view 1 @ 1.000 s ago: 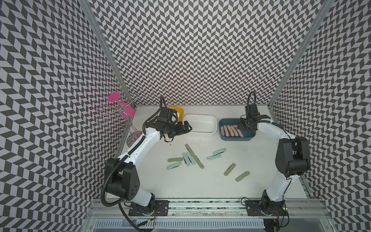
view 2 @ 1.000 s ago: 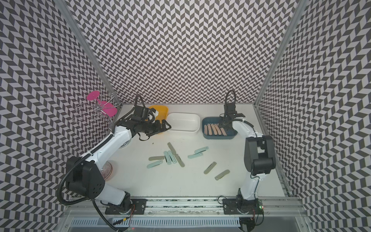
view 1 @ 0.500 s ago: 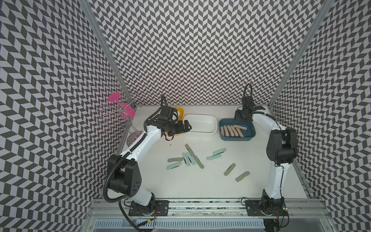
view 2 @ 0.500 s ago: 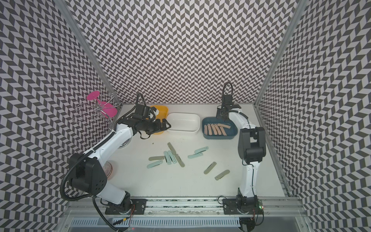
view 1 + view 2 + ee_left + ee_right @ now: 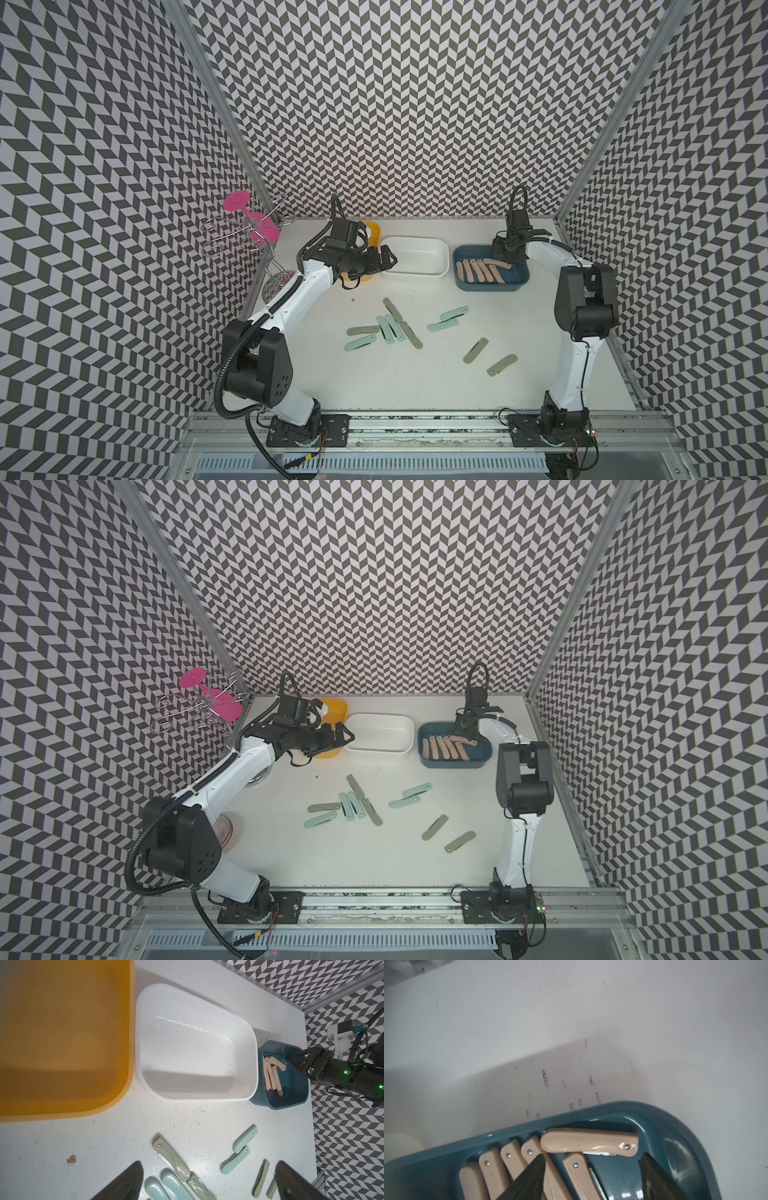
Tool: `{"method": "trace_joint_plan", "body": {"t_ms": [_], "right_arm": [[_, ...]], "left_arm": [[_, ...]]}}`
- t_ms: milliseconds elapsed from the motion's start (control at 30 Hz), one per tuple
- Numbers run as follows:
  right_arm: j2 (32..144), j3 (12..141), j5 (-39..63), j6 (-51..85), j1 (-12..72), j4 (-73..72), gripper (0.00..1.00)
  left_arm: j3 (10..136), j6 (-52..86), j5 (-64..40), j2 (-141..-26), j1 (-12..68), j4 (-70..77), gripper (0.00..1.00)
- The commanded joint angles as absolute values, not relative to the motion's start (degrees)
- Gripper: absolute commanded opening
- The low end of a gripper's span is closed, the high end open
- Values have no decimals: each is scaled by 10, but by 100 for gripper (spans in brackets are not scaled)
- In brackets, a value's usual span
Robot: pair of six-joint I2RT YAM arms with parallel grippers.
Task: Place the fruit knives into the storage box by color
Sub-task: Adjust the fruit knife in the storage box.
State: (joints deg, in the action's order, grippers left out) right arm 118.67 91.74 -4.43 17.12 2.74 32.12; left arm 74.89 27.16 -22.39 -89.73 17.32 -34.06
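right end effector (image 5: pixel 591 1156) hangs over the dark blue plastic box (image 5: pixel 490 287) near the far right corner of the worktop (image 5: pixel 415 386), jaws apart, peach-pink flat knives (image 5: pixel 478 269) inside. left end effector (image 5: pixel 207 1164) gapes wide, empty.

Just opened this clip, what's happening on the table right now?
It's a colour sort with two arms. The right gripper hangs open over the blue bin, holding nothing; the peach knives lie inside it. The left gripper hovers open by the yellow bin and the empty white bin. Loose on the table lie mint knives and sage knives.
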Motion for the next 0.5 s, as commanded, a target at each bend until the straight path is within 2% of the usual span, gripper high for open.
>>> {"method": "trace_joint_plan", "body": {"t_ms": [0,467], "right_arm": [[1202,919,-35,171,22,279,71],[1238,924,-17,176,21,258,71]], "left_arm": [[733,279,-232,-879,172,-322,99],[715,283,-229,-880,173,-315,99]]}}
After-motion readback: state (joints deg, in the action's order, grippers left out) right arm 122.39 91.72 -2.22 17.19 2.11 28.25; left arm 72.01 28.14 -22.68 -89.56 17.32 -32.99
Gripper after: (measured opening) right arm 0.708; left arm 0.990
